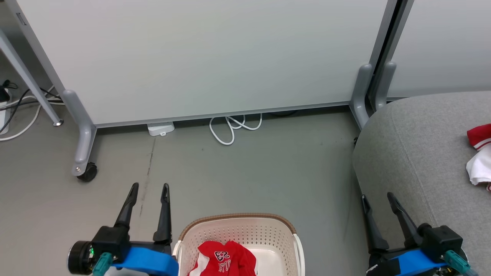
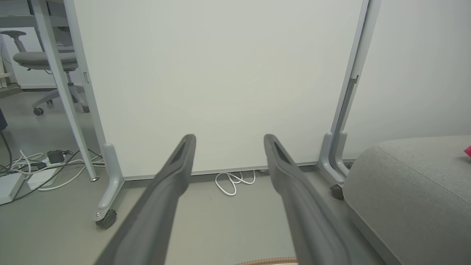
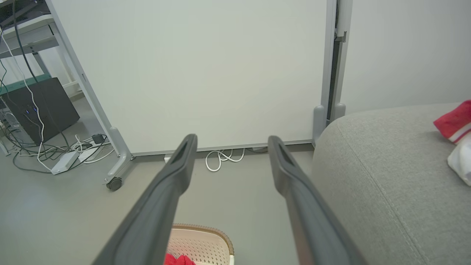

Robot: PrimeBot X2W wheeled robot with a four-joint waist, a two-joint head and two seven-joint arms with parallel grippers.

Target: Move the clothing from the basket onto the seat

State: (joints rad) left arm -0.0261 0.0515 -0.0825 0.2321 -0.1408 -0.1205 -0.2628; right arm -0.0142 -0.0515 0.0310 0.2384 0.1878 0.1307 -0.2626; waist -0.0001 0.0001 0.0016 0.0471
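The cream basket [image 1: 238,224] with its brown rim stands on the floor at the bottom centre. Inside it lies a crumpled red jersey [image 1: 226,258] with white numbers showing. A second red and white jersey [image 1: 479,153] lies on the grey seat [image 1: 414,145] at the right edge. My left gripper [image 1: 149,188] hangs open just left of the basket, nothing between its fingers. My right gripper [image 1: 378,197] is open over the seat's front left edge, also holding nothing. The basket rim [image 3: 200,230] and a bit of the red jersey [image 3: 176,260] show in the right wrist view.
A white partition panel [image 1: 199,57] on grey castor feet [image 1: 86,170] stands across the back. A white cable loop [image 1: 230,128] and a white box [image 1: 161,128] lie at its base. More cables [image 1: 23,103] lie at far left. Bare grey floor stretches between basket and panel.
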